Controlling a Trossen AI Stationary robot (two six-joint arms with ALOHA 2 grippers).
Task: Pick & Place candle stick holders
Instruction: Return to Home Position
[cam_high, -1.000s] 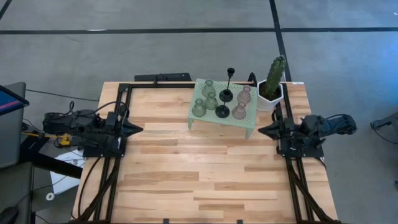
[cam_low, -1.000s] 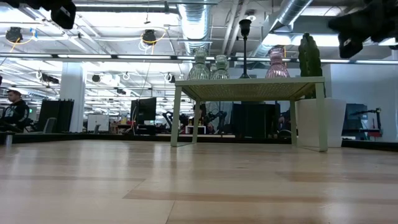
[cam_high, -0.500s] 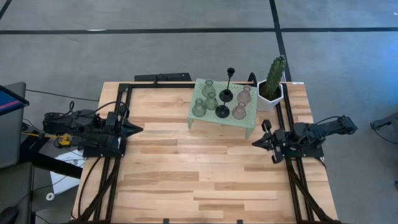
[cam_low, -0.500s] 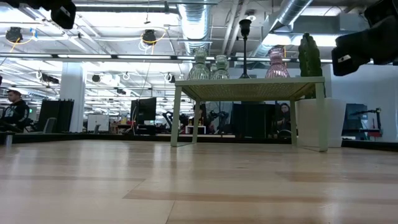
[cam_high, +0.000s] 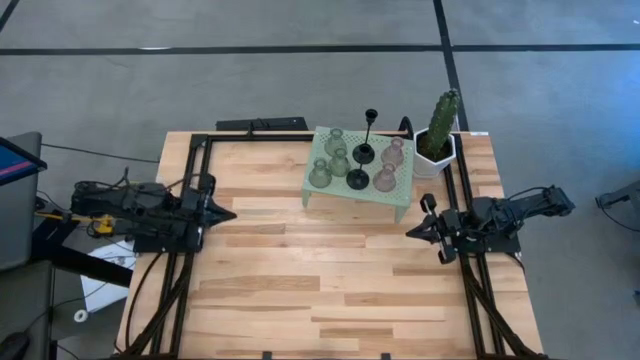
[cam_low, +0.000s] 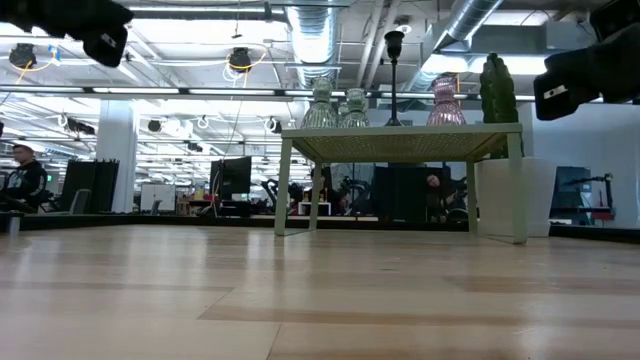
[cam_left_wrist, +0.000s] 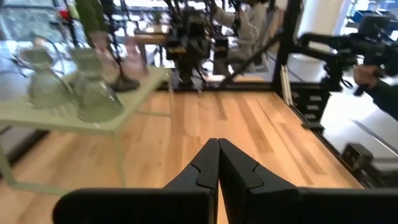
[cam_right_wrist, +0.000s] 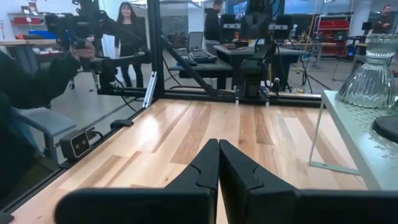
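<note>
Several candle stick holders stand on their bases on the mint-green mesh stand (cam_high: 398, 193) at the table's far middle. Three are dull green (cam_high: 336, 158), two are dusty pink (cam_high: 389, 166), one is squat and black (cam_high: 358, 180), and one is a tall thin black stem (cam_high: 368, 135). My left gripper (cam_high: 232, 212) is shut and empty at the table's left, pointing across the table past the stand's near side; its wrist view shows the green holders (cam_left_wrist: 93, 94). My right gripper (cam_high: 408, 230) is shut and empty at the table's right, nearer than the stand's near right corner.
A green cactus in a white pot (cam_high: 438, 138) stands right of the stand, at the far right. Black frame rails (cam_high: 468, 290) run along the table's left, right and far sides. Bare wood (cam_high: 320, 280) lies between the arms and toward the near edge. People show in the room beyond.
My right gripper has gone down and toward the table's near edge, and has rolled about its own axis, then kept still. My left gripper has gone a little toward the table's right and down. Both stay shut. The holders have not moved.
</note>
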